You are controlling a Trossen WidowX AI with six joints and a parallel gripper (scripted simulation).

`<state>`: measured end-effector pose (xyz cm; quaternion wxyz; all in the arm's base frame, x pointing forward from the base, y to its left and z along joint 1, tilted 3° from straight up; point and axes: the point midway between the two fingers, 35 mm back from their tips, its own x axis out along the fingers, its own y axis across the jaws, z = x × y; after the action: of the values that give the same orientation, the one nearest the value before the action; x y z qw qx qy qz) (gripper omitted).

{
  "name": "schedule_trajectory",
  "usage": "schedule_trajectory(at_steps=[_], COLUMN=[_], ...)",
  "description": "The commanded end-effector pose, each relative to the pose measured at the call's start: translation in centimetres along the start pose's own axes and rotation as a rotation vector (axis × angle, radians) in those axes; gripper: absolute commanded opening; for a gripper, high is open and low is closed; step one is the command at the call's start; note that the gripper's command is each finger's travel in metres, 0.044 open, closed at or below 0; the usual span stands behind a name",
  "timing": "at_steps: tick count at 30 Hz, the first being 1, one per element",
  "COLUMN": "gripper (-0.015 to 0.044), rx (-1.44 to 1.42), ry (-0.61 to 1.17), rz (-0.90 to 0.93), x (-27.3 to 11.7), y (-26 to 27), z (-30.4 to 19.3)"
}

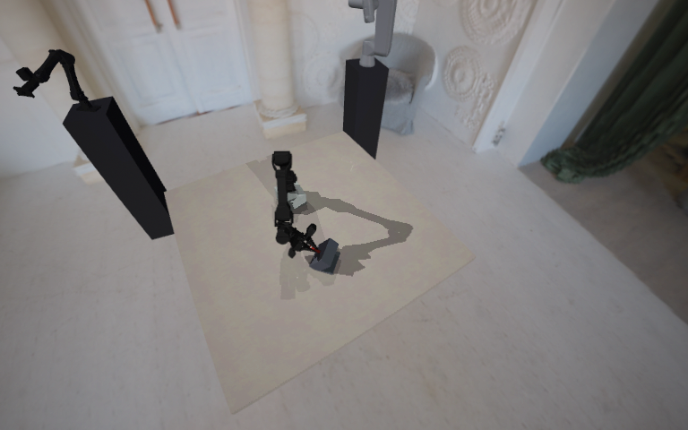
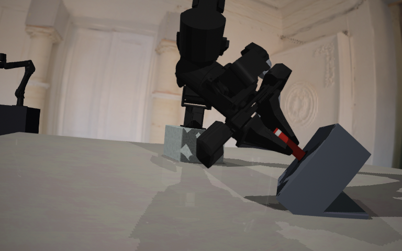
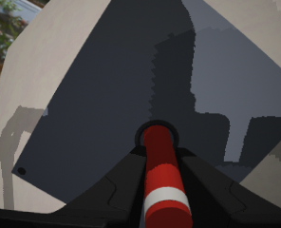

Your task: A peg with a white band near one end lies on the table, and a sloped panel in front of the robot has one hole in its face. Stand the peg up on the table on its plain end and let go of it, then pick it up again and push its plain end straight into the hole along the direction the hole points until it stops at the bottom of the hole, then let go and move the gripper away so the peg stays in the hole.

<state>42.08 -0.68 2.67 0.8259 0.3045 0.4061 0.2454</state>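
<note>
Ahead of the gripper (image 1: 315, 249) (image 2: 294, 149) (image 3: 160, 151), clamped on the red peg (image 1: 313, 248) (image 2: 286, 140) (image 3: 162, 176), the sloped panel (image 1: 327, 255) (image 2: 327, 168) (image 3: 98, 109) blocks the way, its hole (image 2: 303, 155) (image 3: 137, 138) around the peg's plain end.

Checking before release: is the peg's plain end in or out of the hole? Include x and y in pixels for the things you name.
In: the red peg's (image 1: 315, 249) (image 2: 282, 136) (image 3: 161, 176) plain end disappears inside the hole's rim (image 3: 139, 138); its depth cannot be told.

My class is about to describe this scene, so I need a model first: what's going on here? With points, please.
A black robot arm's gripper (image 2: 294, 149) (image 3: 159, 156) is shut on a red peg (image 2: 282, 135) (image 3: 161, 176) with a white band near its upper end. The peg's plain end is in the hole of a sloped grey panel (image 1: 326, 255) (image 2: 324, 171) (image 3: 98, 95), while the banded end sticks out. The gripper has not let go, and how deep the peg sits cannot be seen.
</note>
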Motion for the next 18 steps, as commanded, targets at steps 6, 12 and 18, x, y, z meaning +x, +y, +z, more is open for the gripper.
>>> schedule_trajectory(at_steps=[6,12,18], gripper=[0.021,0.0367,0.044], rx=[0.0,0.0,-0.001], ry=[0.0,0.0,0.002], rz=[0.0,0.0,-0.004], x=[-0.02,-0.11,-1.01], y=[0.01,-0.01,-0.13], z=[0.0,0.01,0.07])
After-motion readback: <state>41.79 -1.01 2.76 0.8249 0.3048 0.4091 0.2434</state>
